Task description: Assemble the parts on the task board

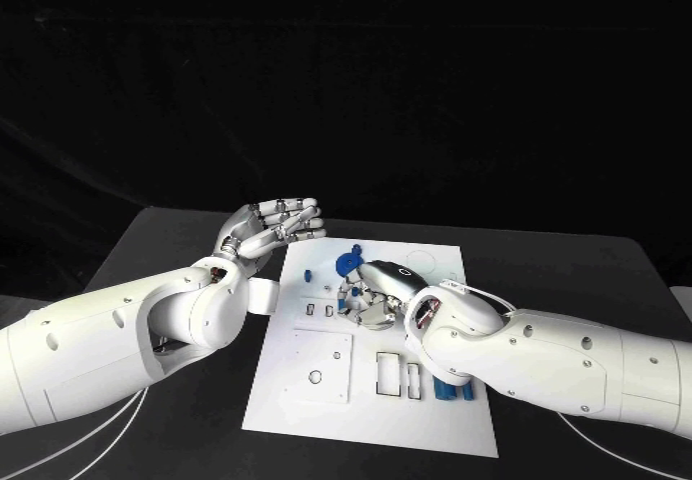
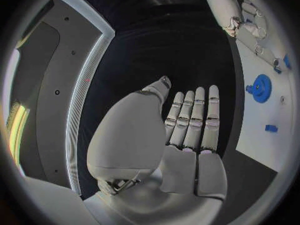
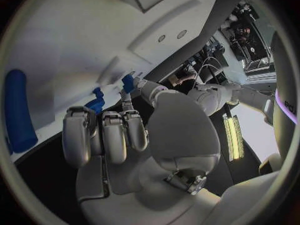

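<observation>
Black desk [image 1: 577, 265] with one white task board [image 1: 433, 415] in the middle. I count one blue gear [image 1: 351, 264] near its far end and two blue bars [image 1: 457, 391] near the front. Right hand [image 1: 378, 297] sits curled over the board's middle, covering parts, can't tell if it's grasping anything. Left hand [image 1: 270, 232] hovers flat and released, just off the board's far-left corner

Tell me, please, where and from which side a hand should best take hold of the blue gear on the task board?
Probably by its toothed rim, coming from straight above: the blue gear lies flat on the task board, so only its edge offers opposing surfaces. The right hand, curled over the board, looks nearer to it.
</observation>
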Tool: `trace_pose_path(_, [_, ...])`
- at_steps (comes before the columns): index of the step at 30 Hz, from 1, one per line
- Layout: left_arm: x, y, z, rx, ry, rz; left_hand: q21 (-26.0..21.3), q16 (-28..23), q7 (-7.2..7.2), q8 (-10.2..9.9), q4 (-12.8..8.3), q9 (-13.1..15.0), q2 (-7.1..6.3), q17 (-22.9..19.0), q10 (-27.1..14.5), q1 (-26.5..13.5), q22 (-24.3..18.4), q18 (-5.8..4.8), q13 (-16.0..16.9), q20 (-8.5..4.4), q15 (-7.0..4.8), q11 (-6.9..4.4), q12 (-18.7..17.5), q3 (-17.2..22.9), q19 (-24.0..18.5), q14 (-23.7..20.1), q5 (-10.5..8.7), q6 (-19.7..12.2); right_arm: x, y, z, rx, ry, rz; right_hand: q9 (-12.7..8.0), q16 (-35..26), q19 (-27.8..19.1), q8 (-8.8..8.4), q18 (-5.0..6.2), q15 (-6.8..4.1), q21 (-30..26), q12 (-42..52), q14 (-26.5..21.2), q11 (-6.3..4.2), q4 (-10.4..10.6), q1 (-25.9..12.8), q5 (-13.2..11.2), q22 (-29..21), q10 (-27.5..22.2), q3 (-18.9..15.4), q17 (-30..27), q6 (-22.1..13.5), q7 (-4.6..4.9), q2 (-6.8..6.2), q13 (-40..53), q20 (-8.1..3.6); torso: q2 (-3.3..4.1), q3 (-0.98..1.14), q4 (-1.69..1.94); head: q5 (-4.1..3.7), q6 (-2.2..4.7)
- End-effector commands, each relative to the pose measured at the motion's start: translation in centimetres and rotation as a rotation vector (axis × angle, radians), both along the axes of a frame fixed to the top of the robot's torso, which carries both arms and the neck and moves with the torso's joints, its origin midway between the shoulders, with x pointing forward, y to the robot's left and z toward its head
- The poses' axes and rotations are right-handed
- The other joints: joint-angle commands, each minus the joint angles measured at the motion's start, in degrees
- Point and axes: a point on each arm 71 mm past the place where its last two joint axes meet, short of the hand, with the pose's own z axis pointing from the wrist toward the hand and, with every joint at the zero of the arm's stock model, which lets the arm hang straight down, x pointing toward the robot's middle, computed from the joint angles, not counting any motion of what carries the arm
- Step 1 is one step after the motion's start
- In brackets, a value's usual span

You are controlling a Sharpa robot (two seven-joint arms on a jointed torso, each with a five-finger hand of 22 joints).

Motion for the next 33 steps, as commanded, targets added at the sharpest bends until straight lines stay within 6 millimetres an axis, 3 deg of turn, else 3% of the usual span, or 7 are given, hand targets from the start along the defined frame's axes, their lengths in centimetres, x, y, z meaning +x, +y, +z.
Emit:
trace_pose_path(1, [-0.08,-0.22,0.15,-0.01,-0.007,-0.017,-0.2,-0.3,1.86,-0.3,-0.1,-0.1,-0.2,0.1,0.3,-0.3,-0.1,0.8,0.0,-0.04,-0.03,0.24,-0.2,0.1,0.5,-0.1,-0.32,-0.1,-0.11,0.21,-0.44,-0.029,-0.001,0.013,2.3,0.1,0.1,0.3,-0.43,-0.23,-0.1,-0.2,5.2,-0.2,0.1,-0.3,0.2,6.3,0.6,-0.2,10.6,0.2,-0.28,-0.02,7.8,-0.03,0.03,-0.02,0.05,0.21,0.17])
trace_pose_path(7, [-0.06,-0.12,0.13,-0.009,-0.006,-0.015,-0.2,-0.3,1.86,-0.3,-0.1,-0.1,-0.2,0.1,0.3,-0.3,-0.1,0.8,0.0,-0.04,-0.03,0.24,-0.2,0.1,0.5,-0.1,-0.32,-0.1,-0.36,0.58,-0.93,-0.018,0.0,0.024,2.3,0.1,0.1,0.27,-0.41,-0.23,-0.2,-0.1,5.2,-0.2,0.1,-0.3,0.2,6.3,0.6,-0.3,10.6,0.2,-0.28,-0.14,7.9,-0.02,0.03,0.05,0.12,0.32,0.32])
trace_pose_path(10, [-0.06,-0.09,0.13,-0.009,-0.006,-0.014,-0.2,-0.3,1.86,-0.3,-0.1,-0.1,-0.2,0.1,0.3,-0.3,-0.1,0.8,0.0,-0.04,-0.03,0.24,-0.2,0.1,0.5,-0.1,-0.32,-0.1,-0.4,0.59,-1.0,-0.015,-0.003,0.025,2.3,0.1,0.1,0.27,-0.41,-0.23,-0.2,-0.1,5.2,-0.2,0.1,-0.3,0.2,6.3,0.6,-0.3,10.6,0.2,-0.28,-0.14,7.9,-0.02,0.02,-0.03,0.1,0.32,0.28])
trace_pose_path(17, [-0.05,-0.01,0.12,-0.008,-0.006,-0.013,-0.2,-0.3,1.86,-0.3,-0.1,-0.1,-0.2,0.1,0.3,-0.3,-0.1,0.8,0.0,-0.04,-0.03,0.24,-0.2,0.1,0.5,-0.1,-0.32,-0.1,-0.42,0.51,-1.1,-0.017,-0.005,0.026,2.3,0.1,0.1,0.27,-0.41,-0.23,-0.2,-0.1,5.2,-0.2,0.1,-0.3,0.2,6.3,0.6,-0.3,10.6,0.2,-0.28,-0.14,7.9,-0.02,-0.04,0.01,-0.13,0.42,0.18])
trace_pose_path(24, [-0.03,0.0,0.12,-0.008,-0.005,-0.013,-0.2,-0.3,1.86,-0.3,-0.1,-0.1,-0.2,0.1,0.3,-0.3,-0.1,0.8,0.0,-0.04,-0.03,0.24,-0.2,0.1,0.5,-0.1,-0.32,-0.1,-0.42,0.48,-1.23,-0.027,0.001,0.028,2.4,0.1,0.1,0.24,-0.41,-0.23,-0.2,-0.1,5.2,-0.22,0.0,-0.3,0.2,6.3,0.6,-0.3,10.6,0.1,-0.3,-0.44,7.9,-0.02,-0.04,0.02,0.0,0.27,0.14])
trace_pose_path(33, [-0.03,0.01,0.11,-0.008,-0.004,-0.014,-0.2,-0.3,1.86,-0.3,-0.1,-0.1,-0.2,0.1,0.3,-0.3,-0.1,0.8,0.0,-0.04,-0.03,0.24,-0.2,0.1,0.5,-0.1,-0.32,-0.1,-0.35,0.41,-1.34,-0.042,-0.006,0.023,2.3,0.1,-0.1,-0.16,-0.34,-0.11,-0.5,-0.5,5.2,0.01,-0.5,-0.4,0.2,6.1,0.3,-0.5,10.5,-0.5,0.02,-1.69,7.5,0.05,0.02,0.01,-0.05,0.29,0.12])
